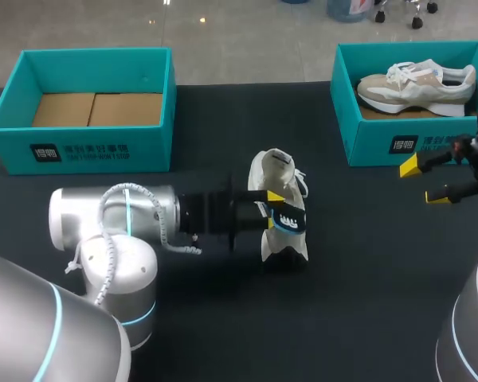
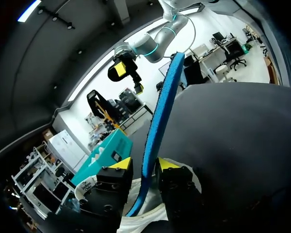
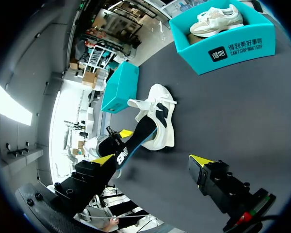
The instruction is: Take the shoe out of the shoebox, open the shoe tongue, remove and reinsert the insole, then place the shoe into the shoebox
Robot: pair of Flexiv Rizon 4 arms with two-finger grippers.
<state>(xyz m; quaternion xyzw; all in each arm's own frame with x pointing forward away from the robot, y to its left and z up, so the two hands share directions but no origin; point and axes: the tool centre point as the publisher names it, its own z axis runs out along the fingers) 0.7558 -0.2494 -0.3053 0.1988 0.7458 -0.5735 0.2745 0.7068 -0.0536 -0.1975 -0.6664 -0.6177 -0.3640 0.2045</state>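
Black table (image 1: pixel 366 270), two teal shoeboxes at the far edge. The left shoebox (image 1: pixel 88 147) shows only its cardboard floor, and the right shoebox (image 1: pixel 382 143) holds a beige shoe (image 1: pixel 418 83). The left arm (image 1: pixel 119 219) comes in low across the middle. The white shoe (image 1: pixel 277 171), the one being worked on, sits mid-table, well apart from both boxes. The insole (image 2: pixel 162 107) is blue on one face and dark on the other. It sticks up between the fingers of the left gripper (image 2: pixel 144 164), which pinches it from both sides, with its lower end at the shoe's opening. The right gripper (image 1: pixel 424 181) hangs just in front of the right shoebox, fingers spread wide, holding nothing. The step looks like the insole one, but out or back in can't be told from here. To do it well, the free right gripper probably needs to pin the shoe's heel or side so the shoe doesn't drag along. The insole should go in line with the sole, toe end first if it is going back in. The pinch is best kept near the insole's edge so it doesn't fold, and the tongue kept clear of the opening.
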